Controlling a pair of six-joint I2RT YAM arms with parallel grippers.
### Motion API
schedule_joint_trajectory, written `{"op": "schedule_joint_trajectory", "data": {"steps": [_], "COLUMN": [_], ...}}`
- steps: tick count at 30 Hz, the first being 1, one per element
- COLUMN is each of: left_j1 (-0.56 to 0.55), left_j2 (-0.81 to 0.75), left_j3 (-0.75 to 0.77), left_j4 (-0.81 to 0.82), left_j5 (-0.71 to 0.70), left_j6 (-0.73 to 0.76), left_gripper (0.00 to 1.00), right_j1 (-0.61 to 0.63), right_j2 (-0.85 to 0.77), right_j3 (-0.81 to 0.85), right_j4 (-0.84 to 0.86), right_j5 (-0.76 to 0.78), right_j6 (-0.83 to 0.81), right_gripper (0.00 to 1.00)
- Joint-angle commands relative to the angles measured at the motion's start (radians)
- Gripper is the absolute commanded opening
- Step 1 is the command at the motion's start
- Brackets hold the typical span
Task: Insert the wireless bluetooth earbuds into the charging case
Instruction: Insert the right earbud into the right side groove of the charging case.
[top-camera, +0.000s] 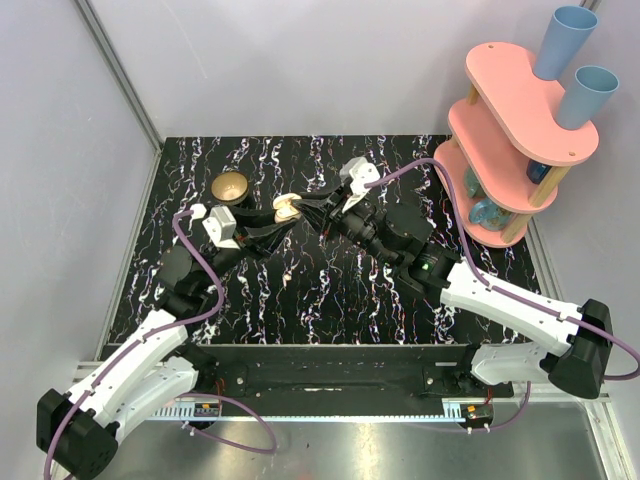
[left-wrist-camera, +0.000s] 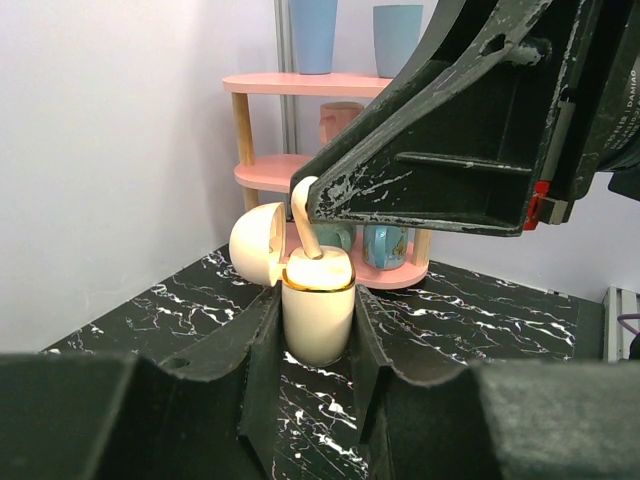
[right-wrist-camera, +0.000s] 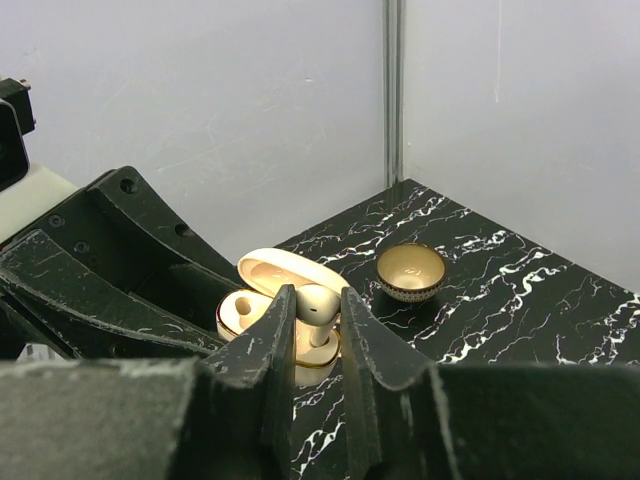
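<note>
The cream charging case (left-wrist-camera: 318, 330) stands upright with its lid (left-wrist-camera: 256, 245) swung open to the left. My left gripper (left-wrist-camera: 317, 300) is shut on the case body, one finger on each side. My right gripper (right-wrist-camera: 318, 300) is shut on one cream earbud (right-wrist-camera: 322, 296) just above the case (right-wrist-camera: 250, 312). The earbud's stem (left-wrist-camera: 305, 232) points down into the right socket, and the left socket (right-wrist-camera: 243, 308) is empty. In the top view the two grippers meet at the case (top-camera: 288, 207), the left gripper (top-camera: 281, 214) from the left and the right gripper (top-camera: 304, 208) from the right.
A small brass-coloured bowl (top-camera: 230, 186) sits just left of and behind the case. A pink tiered shelf (top-camera: 520, 130) with blue cups (top-camera: 565, 40) stands at the back right corner. Grey walls close in the black marbled table (top-camera: 330, 300).
</note>
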Motion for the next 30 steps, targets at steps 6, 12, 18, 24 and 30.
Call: {"op": "schedule_joint_trajectory", "data": {"steps": [6,12,18,24,30], "left_j1": [-0.002,-0.004,-0.004,-0.004,-0.004], "left_j2": [-0.016,-0.021,-0.021,-0.021,-0.021], "left_j3": [0.004,0.001,0.003,0.004,0.003], "left_j4": [0.075,0.074,0.072,0.069,0.066], "left_j5": [-0.023,-0.036,-0.044,-0.058,-0.081], "left_j6": [0.01,0.01,0.01,0.008,0.004], "left_gripper": [0.0,0.0,0.0,0.0,0.0], "right_j1": [0.033,0.052,0.061,0.069,0.073], "right_j2": [0.02,0.02,0.019,0.019,0.019], "right_j3": [0.013,0.013,0.011,0.004,-0.002], "right_j4": [-0.039,-0.048,-0.057,-0.062,-0.068], "right_j5": [0.022,0.061,0.041,0.033,0.042], "right_j6": [-0.069,-0.114,-0.126,-0.133,-0.146], "right_gripper": [0.06,0.06,0.07,0.08,0.08]}}
